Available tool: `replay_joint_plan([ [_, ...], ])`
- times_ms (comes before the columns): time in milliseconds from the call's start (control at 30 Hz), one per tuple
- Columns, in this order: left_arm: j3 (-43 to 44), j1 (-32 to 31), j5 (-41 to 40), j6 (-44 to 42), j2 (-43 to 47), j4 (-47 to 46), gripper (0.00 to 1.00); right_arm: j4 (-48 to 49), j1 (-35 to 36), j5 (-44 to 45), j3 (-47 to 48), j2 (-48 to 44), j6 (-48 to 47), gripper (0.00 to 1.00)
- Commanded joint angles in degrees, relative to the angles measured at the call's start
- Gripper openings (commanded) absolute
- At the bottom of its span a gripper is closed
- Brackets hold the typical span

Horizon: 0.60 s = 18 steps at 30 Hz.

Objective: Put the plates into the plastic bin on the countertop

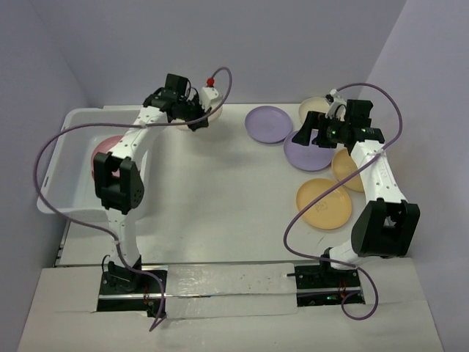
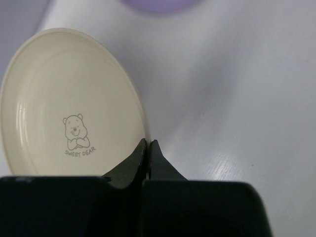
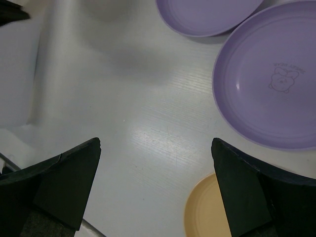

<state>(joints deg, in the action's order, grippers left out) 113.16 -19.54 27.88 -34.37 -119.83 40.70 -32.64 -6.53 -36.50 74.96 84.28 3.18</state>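
Note:
My left gripper [image 2: 148,143] is shut on the right rim of a cream plate [image 2: 69,98] with a bear mark. In the top view this gripper [image 1: 199,121] is at the back middle of the countertop [image 1: 220,198], with the cream plate [image 1: 215,111] mostly hidden behind it. The plastic bin [image 1: 69,125] stands at the left with a pink plate [image 1: 106,145] inside. My right gripper [image 1: 306,136] hangs open above bare countertop [image 3: 148,113], empty, with one purple plate [image 3: 269,84] to its right, another [image 3: 207,15] beyond, and an orange plate [image 3: 207,212] near its right finger.
At the right lie two purple plates [image 1: 267,123] [image 1: 311,152], two orange plates [image 1: 325,203] [image 1: 348,169] and another cream plate [image 1: 314,108]. The left arm's elbow [image 1: 117,183] hangs over the bin's right side. Walls close the back and both sides.

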Motion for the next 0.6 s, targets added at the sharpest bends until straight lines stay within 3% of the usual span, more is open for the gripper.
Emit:
replay_joint_plan([
  [0, 6.9, 0.1, -0.1, 4.3, 16.5, -0.4, 0.0, 0.9, 0.5, -0.8, 0.9, -3.9, 0.1, 1.0],
  [133, -0.6, 1.9, -3.3, 0.9, 28.0, 0.9, 0.0, 1.1, 0.6, -0.9, 0.5, -4.4, -0.3, 1.0],
  [333, -13.9, 20.6, 5.6, -7.5, 38.7, 6.0, 0.0, 1.1, 1.6, 0.8, 0.0, -4.2, -1.7, 1.0],
  [433, -19.0, 29.0, 7.4, -13.7, 40.2, 8.7, 0.0, 0.7, 2.3, 1.7, 0.5, -3.7, -2.0, 1.0],
  [567, -23.6, 34.4, 7.3, -17.5, 37.9, 8.7, 0.0, 0.0, 3.3, 2.4, 1.8, -2.6, -2.0, 1.0],
])
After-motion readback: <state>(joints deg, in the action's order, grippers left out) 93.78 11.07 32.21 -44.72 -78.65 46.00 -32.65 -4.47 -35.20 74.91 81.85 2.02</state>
